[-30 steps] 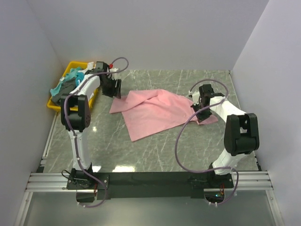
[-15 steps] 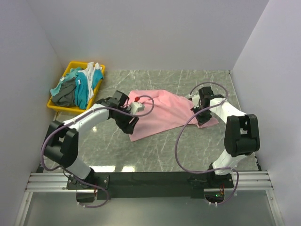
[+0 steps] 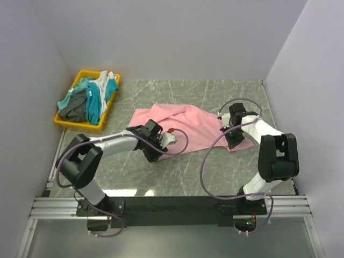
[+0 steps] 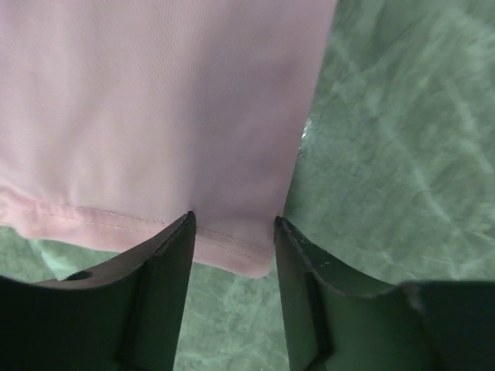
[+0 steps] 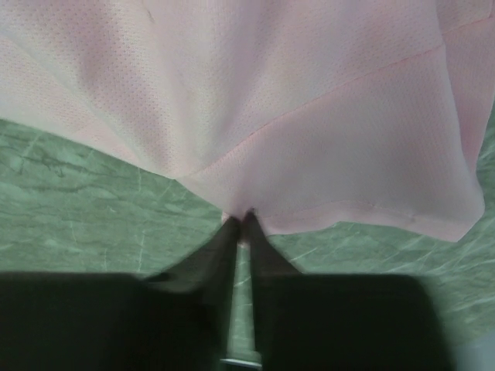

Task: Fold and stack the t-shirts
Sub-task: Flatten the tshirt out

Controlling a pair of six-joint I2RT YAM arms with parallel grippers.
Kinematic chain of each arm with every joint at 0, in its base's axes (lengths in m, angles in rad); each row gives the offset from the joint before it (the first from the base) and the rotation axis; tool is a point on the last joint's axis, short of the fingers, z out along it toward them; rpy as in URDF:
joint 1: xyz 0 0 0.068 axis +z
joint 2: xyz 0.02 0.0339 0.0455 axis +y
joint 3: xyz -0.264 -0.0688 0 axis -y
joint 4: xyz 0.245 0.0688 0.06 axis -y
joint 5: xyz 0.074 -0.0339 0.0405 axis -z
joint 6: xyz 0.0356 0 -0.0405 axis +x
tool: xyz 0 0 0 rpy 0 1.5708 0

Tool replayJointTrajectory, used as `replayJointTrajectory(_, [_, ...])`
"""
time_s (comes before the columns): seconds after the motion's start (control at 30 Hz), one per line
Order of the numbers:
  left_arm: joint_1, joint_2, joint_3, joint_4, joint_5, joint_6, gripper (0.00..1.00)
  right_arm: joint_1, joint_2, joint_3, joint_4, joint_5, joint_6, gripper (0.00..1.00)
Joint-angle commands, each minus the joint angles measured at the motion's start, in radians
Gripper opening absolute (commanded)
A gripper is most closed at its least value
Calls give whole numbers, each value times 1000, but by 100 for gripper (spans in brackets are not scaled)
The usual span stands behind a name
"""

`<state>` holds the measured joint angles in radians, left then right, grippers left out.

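Note:
A pink t-shirt (image 3: pixel 185 121) lies crumpled on the marble table. My left gripper (image 3: pixel 153 155) is at its near-left corner. In the left wrist view (image 4: pixel 232 222) the jaws are open, with the shirt's hemmed corner (image 4: pixel 232 243) between the fingertips (image 4: pixel 174 247). My right gripper (image 3: pixel 234 140) is at the shirt's right edge. In the right wrist view (image 5: pixel 242 220) it is shut on a pinch of the pink fabric (image 5: pixel 309 100), which puckers toward the tips. More t-shirts (image 3: pixel 88 99), teal, grey and white, are piled in a yellow bin.
The yellow bin (image 3: pixel 79 75) stands at the table's far left against the wall. White walls close in the left, back and right sides. Bare marble (image 3: pixel 177 172) lies between the shirt and the arm bases.
My left arm has swung from the yellow bin across to the shirt's near-left corner. The right gripper has shifted slightly toward the near side with the shirt's edge.

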<state>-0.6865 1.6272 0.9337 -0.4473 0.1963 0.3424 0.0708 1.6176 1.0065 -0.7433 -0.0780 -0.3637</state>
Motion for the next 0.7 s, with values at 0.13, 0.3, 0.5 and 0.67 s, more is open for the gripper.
replayJointTrajectory(0.13, [-5,59,-33,45,-81,23,30,-48,-73,-16,2,38,-40,59])
replayJointTrajectory(0.3, [-5,49,-50,25,-81,29,16,-65,-87,-23,44,101,-86,67])
replayJointTrajectory(0.5, [8,39,-46,-1,-74,23,13,-66,14,-39,142,158,-38,68])
replayJointTrajectory(0.67, [42,34,-26,-30,-46,6,8,-66,91,-45,179,176,-32,61])
